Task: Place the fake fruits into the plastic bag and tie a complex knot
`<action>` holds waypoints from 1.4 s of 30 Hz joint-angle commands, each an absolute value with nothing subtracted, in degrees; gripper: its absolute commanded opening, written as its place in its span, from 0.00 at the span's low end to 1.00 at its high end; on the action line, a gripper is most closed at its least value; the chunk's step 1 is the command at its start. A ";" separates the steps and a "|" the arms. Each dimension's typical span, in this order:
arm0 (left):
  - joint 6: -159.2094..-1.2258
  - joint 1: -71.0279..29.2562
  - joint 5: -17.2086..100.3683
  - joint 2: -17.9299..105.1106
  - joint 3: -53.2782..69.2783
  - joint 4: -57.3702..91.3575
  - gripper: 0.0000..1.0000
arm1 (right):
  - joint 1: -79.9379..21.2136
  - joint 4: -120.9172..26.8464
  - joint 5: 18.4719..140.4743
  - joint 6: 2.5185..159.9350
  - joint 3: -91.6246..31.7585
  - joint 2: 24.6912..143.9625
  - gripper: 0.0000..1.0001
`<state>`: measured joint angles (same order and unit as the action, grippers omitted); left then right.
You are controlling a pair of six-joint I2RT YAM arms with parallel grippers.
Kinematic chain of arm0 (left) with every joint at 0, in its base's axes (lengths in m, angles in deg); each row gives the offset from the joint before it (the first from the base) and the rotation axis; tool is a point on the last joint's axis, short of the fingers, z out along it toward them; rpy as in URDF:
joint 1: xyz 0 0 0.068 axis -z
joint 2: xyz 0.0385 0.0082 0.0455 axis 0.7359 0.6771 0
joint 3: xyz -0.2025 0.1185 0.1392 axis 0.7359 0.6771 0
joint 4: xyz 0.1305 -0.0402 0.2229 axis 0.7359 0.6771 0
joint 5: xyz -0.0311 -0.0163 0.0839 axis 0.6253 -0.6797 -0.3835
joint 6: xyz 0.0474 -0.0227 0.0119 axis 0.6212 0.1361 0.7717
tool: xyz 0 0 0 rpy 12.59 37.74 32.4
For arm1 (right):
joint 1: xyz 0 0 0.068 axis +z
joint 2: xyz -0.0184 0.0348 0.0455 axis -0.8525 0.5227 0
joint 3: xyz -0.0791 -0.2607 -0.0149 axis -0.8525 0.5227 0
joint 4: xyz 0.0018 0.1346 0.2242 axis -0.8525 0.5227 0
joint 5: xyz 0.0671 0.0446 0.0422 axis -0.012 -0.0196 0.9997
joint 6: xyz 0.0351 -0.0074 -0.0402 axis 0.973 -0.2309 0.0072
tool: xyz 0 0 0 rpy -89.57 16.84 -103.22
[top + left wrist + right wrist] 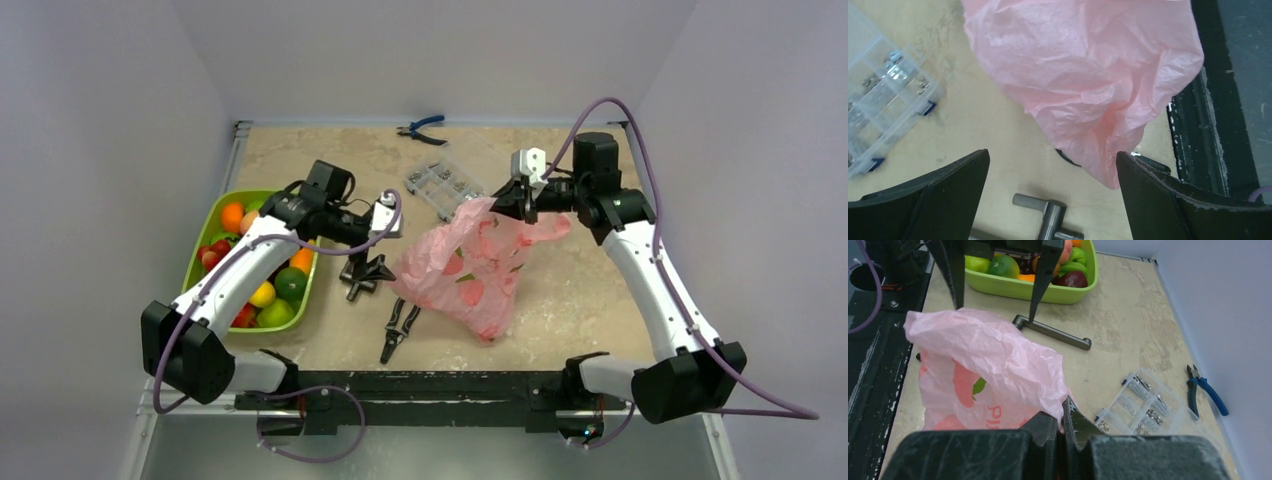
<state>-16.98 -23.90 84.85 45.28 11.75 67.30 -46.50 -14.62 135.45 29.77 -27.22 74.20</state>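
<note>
Bright, diffuse light leaves soft shadows under the plastic bag [470, 265]; wrist-view foregrounds look blurred.

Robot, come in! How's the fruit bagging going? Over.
Left gripper open, empty. Right gripper shut on crinkly pink plastic bag. Glossy plastic fruits in lime-green tray. Black pliers beside bag.

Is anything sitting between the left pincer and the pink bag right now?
Nothing visible. The left pincer is open, with the plastic bag straight ahead across bare table. A grey metal tool lies beneath the pincer, off that line.
</note>
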 commanded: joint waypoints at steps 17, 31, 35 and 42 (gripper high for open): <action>-27.38 -17.00 85.31 46.65 20.50 62.89 0.00 | -48.69 -32.54 130.50 45.66 -25.05 70.83 0.00; -19.84 -19.84 80.34 46.00 25.87 66.73 0.10 | -51.94 -27.53 127.39 47.68 -32.12 80.59 0.00; -25.12 -25.22 85.47 44.14 22.55 67.66 0.96 | -47.23 -22.31 127.98 46.28 -32.26 80.66 0.69; -30.67 -33.61 81.49 40.76 15.26 63.77 1.00 | -59.87 -19.26 126.15 65.08 -41.69 86.09 0.99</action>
